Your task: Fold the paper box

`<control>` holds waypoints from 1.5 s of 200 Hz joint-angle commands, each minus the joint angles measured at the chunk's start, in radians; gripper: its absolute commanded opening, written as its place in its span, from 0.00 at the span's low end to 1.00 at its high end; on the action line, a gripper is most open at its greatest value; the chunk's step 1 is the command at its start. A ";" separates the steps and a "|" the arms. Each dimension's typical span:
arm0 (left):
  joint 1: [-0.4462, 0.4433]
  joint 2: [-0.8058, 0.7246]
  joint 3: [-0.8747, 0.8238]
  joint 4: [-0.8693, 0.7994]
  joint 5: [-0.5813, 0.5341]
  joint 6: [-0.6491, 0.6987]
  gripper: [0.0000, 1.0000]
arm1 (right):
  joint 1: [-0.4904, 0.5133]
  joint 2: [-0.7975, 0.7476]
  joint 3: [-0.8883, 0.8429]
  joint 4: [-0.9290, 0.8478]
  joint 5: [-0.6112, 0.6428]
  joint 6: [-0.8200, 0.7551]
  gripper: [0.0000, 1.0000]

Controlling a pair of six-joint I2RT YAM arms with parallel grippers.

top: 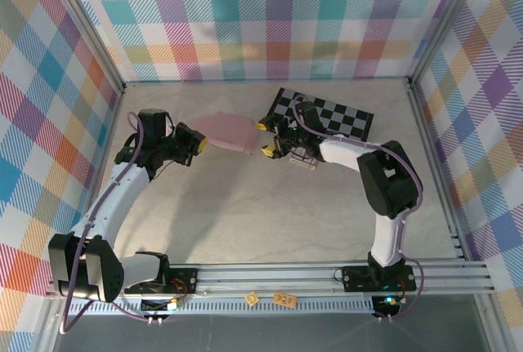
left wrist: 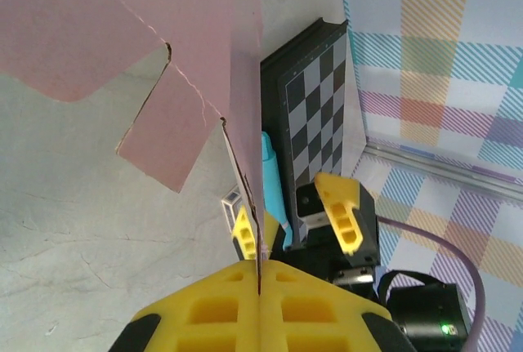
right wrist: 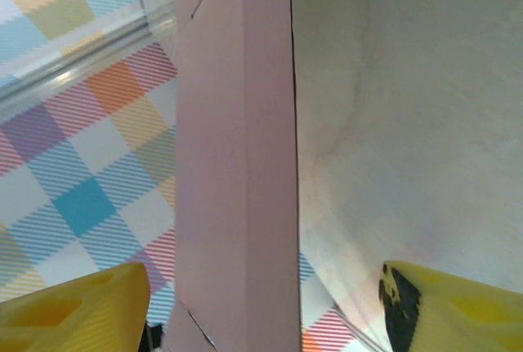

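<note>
Fingers of the left gripper (left wrist: 258, 274) are pressed together on a thin edge of the box (top: 227, 131), which is held over the far middle of the table (top: 245, 205), just left of the checkered board (top: 327, 113). A side flap hangs loose near the clamped edge. The right gripper (top: 265, 138) faces the box's other end, its fingers well apart, one on each side of a pink panel; whether either touches it I cannot tell.
</note>
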 commanded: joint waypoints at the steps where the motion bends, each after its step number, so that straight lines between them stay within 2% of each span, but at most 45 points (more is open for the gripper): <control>1: -0.007 0.000 0.033 0.017 0.028 -0.015 0.00 | 0.011 0.044 0.052 0.093 -0.003 0.076 0.70; 43: -0.007 0.000 0.036 0.015 0.030 -0.014 0.00 | 0.016 0.088 0.055 0.117 -0.001 0.109 0.52; 112: -0.008 -0.002 0.043 0.009 0.034 -0.007 0.00 | 0.037 0.149 0.115 0.167 -0.013 0.151 0.37; 131: -0.007 -0.008 0.042 0.004 0.031 -0.002 0.00 | 0.041 0.156 0.117 0.183 0.000 0.165 0.25; 158: -0.007 -0.018 0.055 -0.020 0.020 0.008 0.00 | 0.042 0.149 0.135 0.198 0.029 0.161 0.02; 162: -0.006 -0.021 0.061 -0.033 0.015 0.010 0.03 | 0.041 0.148 0.144 0.194 0.031 0.158 0.00; 171: -0.006 -0.030 0.094 -0.087 -0.018 0.032 0.22 | 0.041 0.140 0.170 0.176 0.035 0.143 0.00; 179: -0.007 -0.040 0.131 -0.150 -0.053 0.055 0.40 | 0.043 0.128 0.199 0.146 0.040 0.121 0.00; 185: -0.007 -0.047 0.163 -0.192 -0.084 0.075 0.49 | 0.043 0.120 0.216 0.125 0.044 0.107 0.00; 207: -0.008 -0.060 0.289 -0.321 -0.182 0.137 0.65 | 0.044 0.086 0.298 0.043 0.068 0.061 0.00; 238: -0.014 -0.079 0.418 -0.397 -0.277 0.192 0.66 | 0.044 0.049 0.447 -0.124 0.111 -0.001 0.00; 265: -0.030 -0.057 0.517 -0.409 -0.296 0.303 0.63 | 0.053 0.009 0.618 -0.404 0.181 -0.086 0.00; 300: -0.047 -0.034 0.580 -0.381 -0.309 0.398 0.62 | 0.078 -0.049 0.837 -0.795 0.352 -0.179 0.00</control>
